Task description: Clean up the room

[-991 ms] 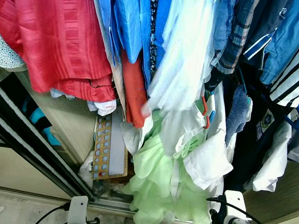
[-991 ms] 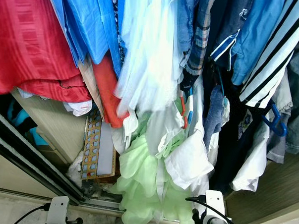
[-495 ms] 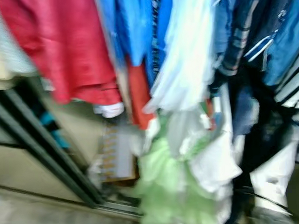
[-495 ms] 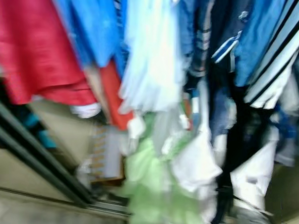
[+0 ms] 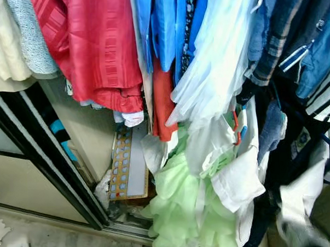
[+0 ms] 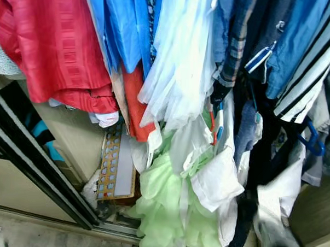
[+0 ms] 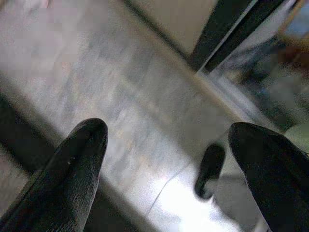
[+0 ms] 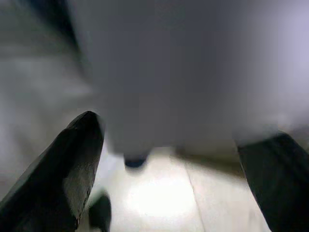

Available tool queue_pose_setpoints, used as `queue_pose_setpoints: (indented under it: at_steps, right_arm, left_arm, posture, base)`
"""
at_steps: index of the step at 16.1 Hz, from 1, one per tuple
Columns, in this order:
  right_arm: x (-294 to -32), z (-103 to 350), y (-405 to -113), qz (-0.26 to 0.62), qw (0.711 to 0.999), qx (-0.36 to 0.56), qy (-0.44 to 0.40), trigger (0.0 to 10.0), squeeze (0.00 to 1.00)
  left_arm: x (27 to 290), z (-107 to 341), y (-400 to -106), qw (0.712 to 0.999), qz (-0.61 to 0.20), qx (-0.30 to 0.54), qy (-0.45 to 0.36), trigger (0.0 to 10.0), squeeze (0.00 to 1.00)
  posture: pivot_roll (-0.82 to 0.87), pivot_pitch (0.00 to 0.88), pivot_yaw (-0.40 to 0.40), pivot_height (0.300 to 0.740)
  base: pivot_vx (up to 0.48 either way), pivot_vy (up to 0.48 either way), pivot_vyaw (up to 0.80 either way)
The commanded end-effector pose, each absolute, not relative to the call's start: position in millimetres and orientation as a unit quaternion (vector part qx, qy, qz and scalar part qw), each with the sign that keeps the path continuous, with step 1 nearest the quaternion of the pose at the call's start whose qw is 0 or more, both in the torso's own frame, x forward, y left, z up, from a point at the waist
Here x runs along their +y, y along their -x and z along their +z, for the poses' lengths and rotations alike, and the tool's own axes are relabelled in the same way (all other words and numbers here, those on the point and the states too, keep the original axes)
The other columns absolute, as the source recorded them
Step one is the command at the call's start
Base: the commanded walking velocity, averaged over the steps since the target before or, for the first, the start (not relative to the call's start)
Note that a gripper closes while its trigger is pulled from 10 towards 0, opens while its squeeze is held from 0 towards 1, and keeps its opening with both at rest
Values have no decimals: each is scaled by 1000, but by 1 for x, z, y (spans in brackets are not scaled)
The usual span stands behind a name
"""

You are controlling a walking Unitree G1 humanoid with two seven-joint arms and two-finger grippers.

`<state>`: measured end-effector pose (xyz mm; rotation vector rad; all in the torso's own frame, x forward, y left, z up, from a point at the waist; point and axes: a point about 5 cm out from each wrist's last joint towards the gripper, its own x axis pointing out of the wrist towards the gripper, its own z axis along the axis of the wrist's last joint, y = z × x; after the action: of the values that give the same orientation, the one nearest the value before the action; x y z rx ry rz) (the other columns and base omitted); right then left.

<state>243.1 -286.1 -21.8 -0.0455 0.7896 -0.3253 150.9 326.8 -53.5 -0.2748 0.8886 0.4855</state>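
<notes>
**Camera swings at the open wardrobe; both grippers wide apart, nothing held**

Change: a second ago both silver arms sat at the bottom edge of the head views; half a second ago everything was smeared. Now the picture is sharp again and shifted, more of the cream garment [image 5: 3, 48] and speckled top [image 5: 32, 39] showing at the robot's left. That is camera motion, not clothes moving. The arms have dropped out of their earlier spots; a blurred pale shape low on the right [image 5: 301, 232] is the right arm. Judgement: robot is repositioning in front of the closet, no pick started yet.

Grippers: left gripper [image 7: 169, 159] hangs over the floor near the door track, fingers [image 7: 77, 164] spread far apart, empty. Right gripper [image 8: 169, 164] also spread wide, empty, facing a blurred grey-white mass close ahead, probably fabric.

Task thing: the messy part is the pale green garment [image 5: 179, 205] and white shirt [image 5: 238, 177] spilling low from the rail down to the wardrobe bottom, beside a shape-stencil board [image 5: 126, 171] propped against the inner panel.

Surface and room: speckled light stone floor [image 5: 44, 238], scuffed; black sliding-door frame [image 5: 46, 161] running diagonally; metal track at the sill. Rail packed: red shirt [image 5: 104, 49], blue garments [image 5: 166, 25], sheer white piece [image 5: 217, 61], denim and striped tops [image 5: 309, 46] on the right. Tight, cluttered, snag risk.
</notes>
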Motion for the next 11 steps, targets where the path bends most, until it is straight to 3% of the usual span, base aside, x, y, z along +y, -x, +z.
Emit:
queue_pose_setpoints:
  at_steps: [1,3,5,8,11]
  right_arm:
    - [-281,-13,-257,-150,922,357,25,10000,0]
    - [-258,4,-285,-111,947,302,4,10000,0]
    - [-243,11,-291,-71,960,269,28,10000,0]
    - [-223,8,-261,-20,963,264,45,10000,0]
    - [-215,33,-214,9,974,209,82,10000,0]
  left_arm:
    - [336,-41,-165,883,220,400,108,10000,0]
    - [323,-18,-213,928,112,352,36,10000,0]
    - [307,-13,-226,946,55,319,22,10000,0]
    - [287,-8,-226,966,-3,257,-2,10000,0]
    - [234,21,-207,980,-108,169,12,10000,0]
  posture:
    - [-10,0,10,740]
    - [-28,0,15,740]
    - [-29,0,14,740]
    - [-21,0,-9,740]
    - [-17,48,-24,740]
  base:
    - [0,0,0]
    - [0,0,0]
    - [0,0,0]
    - [0,0,0]
    - [0,0,0]
